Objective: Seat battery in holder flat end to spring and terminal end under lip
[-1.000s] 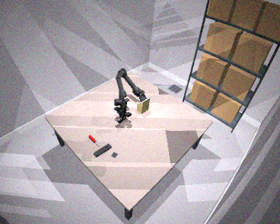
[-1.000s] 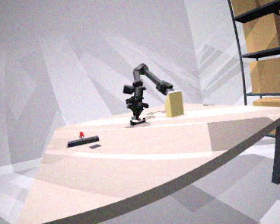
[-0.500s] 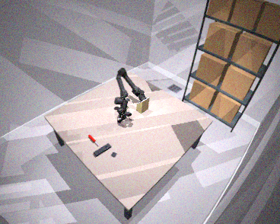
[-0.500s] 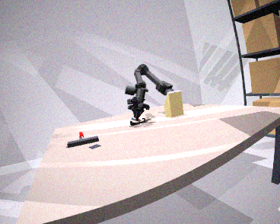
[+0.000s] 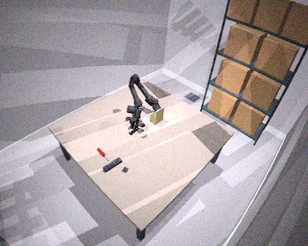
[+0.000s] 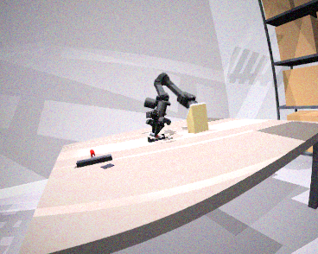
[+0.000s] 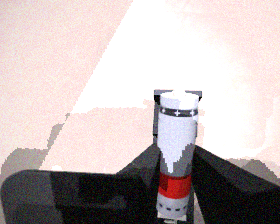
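Note:
My gripper (image 7: pixel 173 151) (image 5: pixel 135 129) (image 6: pixel 155 135) is shut on the battery (image 7: pixel 176 140), a grey-white cylinder with a red band near the fingers and a dark ring of plus marks near its far end. The capped end points away from the wrist. Just behind that far end, the wrist view shows a dark rectangular frame, the holder (image 7: pixel 195 93), on the table; the battery covers most of it. In the top and exterior views the gripper hangs straight down, with its tip close to the table top (image 5: pixel 166 167). I cannot tell whether the battery touches the holder.
A tan block (image 5: pixel 156 116) (image 6: pixel 197 117) stands just right of the arm. A black bar (image 5: pixel 112 164) (image 6: pixel 93 161), a red-handled tool (image 5: pixel 100 151) (image 6: pixel 92 152) and a small dark square (image 5: pixel 125 169) (image 6: pixel 107 166) lie toward the front left. A shelf of boxes (image 5: pixel 258 63) stands beyond the table.

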Motion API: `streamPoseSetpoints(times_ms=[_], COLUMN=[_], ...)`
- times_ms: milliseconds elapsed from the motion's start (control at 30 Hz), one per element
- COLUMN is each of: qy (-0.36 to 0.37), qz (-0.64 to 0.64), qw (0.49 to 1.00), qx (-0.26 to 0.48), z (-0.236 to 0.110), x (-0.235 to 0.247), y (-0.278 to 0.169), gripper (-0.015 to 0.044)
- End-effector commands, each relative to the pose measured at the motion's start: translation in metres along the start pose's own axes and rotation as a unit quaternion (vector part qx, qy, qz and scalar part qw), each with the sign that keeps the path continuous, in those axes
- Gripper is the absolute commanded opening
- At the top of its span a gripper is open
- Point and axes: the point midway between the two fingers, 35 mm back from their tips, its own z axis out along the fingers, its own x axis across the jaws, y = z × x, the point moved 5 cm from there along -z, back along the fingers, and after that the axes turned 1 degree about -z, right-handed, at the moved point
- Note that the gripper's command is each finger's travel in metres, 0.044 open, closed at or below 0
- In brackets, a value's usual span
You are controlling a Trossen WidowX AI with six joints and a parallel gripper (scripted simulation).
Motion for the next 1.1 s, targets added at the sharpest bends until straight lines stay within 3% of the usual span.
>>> streamPoseSetpoints(times_ms=[0,1067], qy=[0.001,0.009], qz=[-0.002,-0.003], qw=[1.000,1.000], qx=[-0.004,0.001], z=[-0.001,-0.009], x=[0.000,0.000], y=[-0.003,-0.020], gripper=[0.0058,0.0058])
